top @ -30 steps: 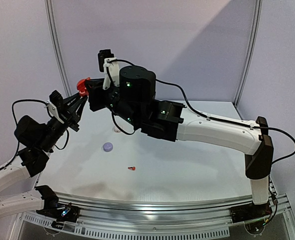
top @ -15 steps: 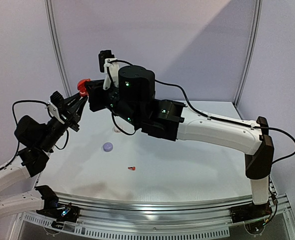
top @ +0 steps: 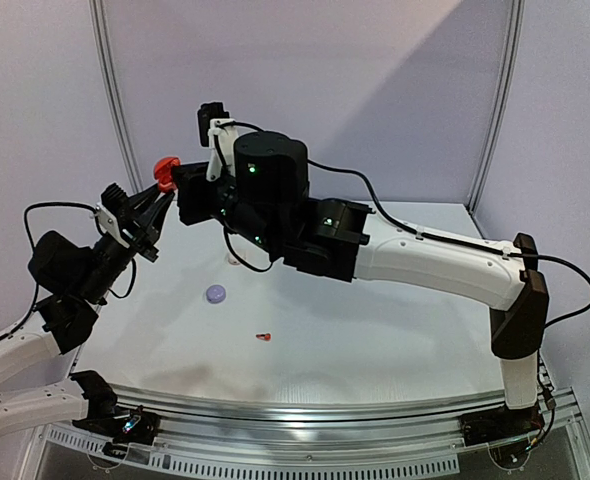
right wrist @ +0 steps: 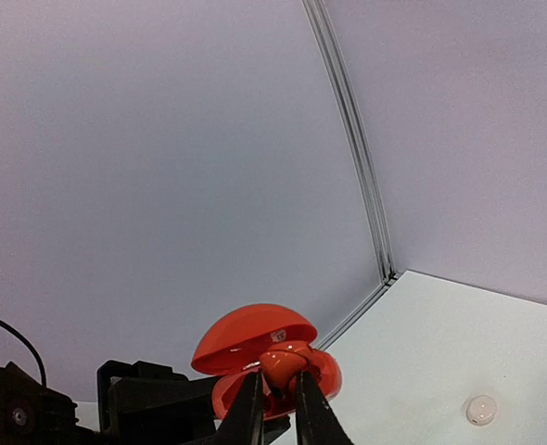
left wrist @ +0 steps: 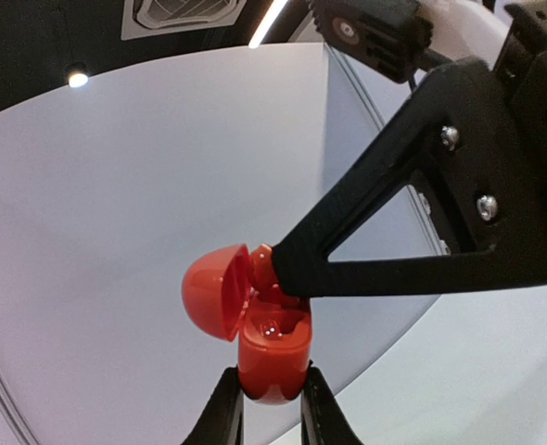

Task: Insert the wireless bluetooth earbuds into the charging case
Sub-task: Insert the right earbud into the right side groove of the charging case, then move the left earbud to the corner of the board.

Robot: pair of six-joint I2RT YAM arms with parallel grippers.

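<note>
- Pale lavender walls back the white table [top: 375, 330]; high over its far left corner, the left pincer [left wrist: 272, 408] clamps the open red charging case [left wrist: 272, 357] by its base.
- The right pincer [right wrist: 279, 385] pinches a red-orange earbud [right wrist: 280, 362] at the case's mouth.
- The bud looks tiny, light and slick, so it is probably best gripped gently across its body.

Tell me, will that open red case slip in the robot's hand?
Probably a bit slippery: the red charging case looks glossy and rounded, and the left hand pinches only its lower end. It may pivot when the right hand presses the earbud in. Its hinged lid might flap.
</note>
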